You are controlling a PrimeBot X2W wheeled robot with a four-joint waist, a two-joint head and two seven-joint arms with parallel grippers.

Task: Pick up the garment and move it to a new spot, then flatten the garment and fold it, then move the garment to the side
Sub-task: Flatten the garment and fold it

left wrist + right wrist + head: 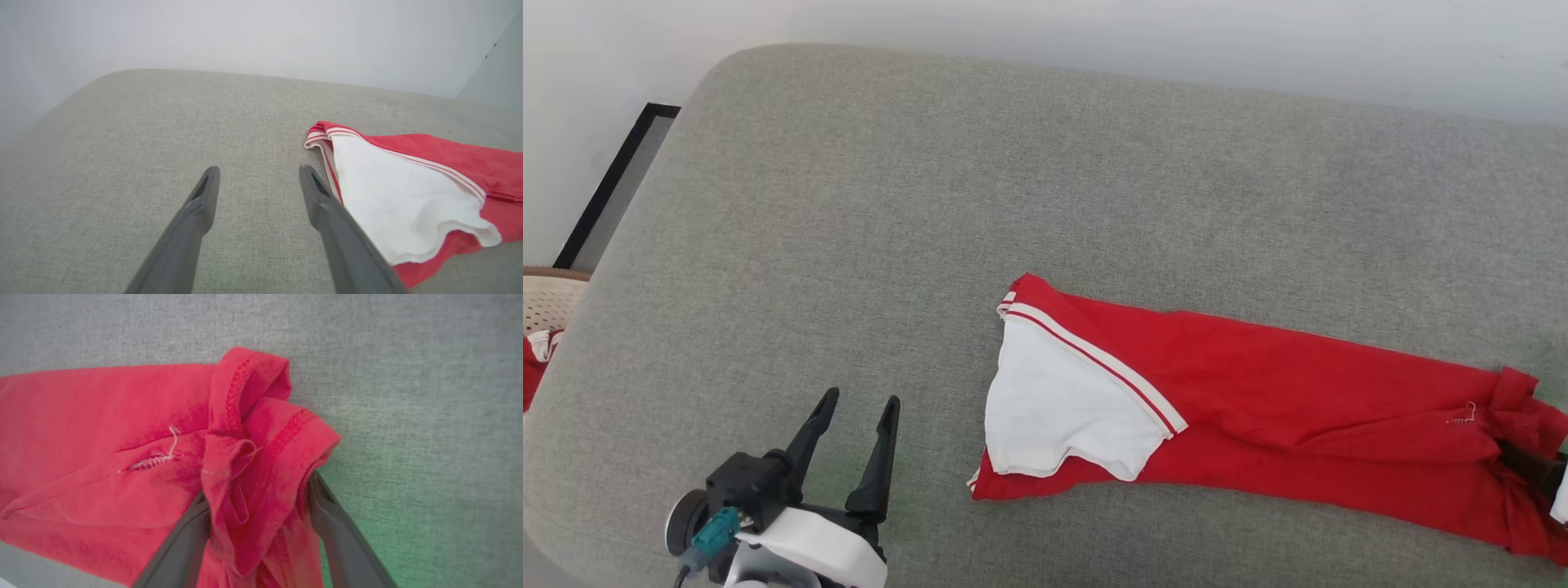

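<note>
Hovering low over the cushion (pixel 849 204), the left gripper (pixel 863 398) has its two dark fingers spread wide with nothing between them but bare grey weave. In its own wrist view the left gripper (pixel 259 169) points along the cushion (pixel 143 143) toward a pale wall (pixel 245 36), and the garment (pixel 408 196) lies just off its right finger, near but not touching. The part closest to that finger is a white sleeve (pixel 392 204), edged with white double stripes on red.

From the head view the garment (pixel 1258 384) stretches as a long, narrow red band away from the left gripper's right side, with the sleeve (pixel 1054 408) at the near end.

At the far end of that band, the right gripper (pixel 257 490) also stands wide open. Its fingers (pixel 327 514) straddle a bunched, stitched hem (pixel 261 428) of the garment (pixel 102 416). The crumpled cloth fills the gap and meets both fingers, yet it looks puffed and loose, not pinched. Left of these fingers a short run of white thread (pixel 159 457) shows on a seam. Beyond the tips is plain cushion (pixel 408 375).
</note>
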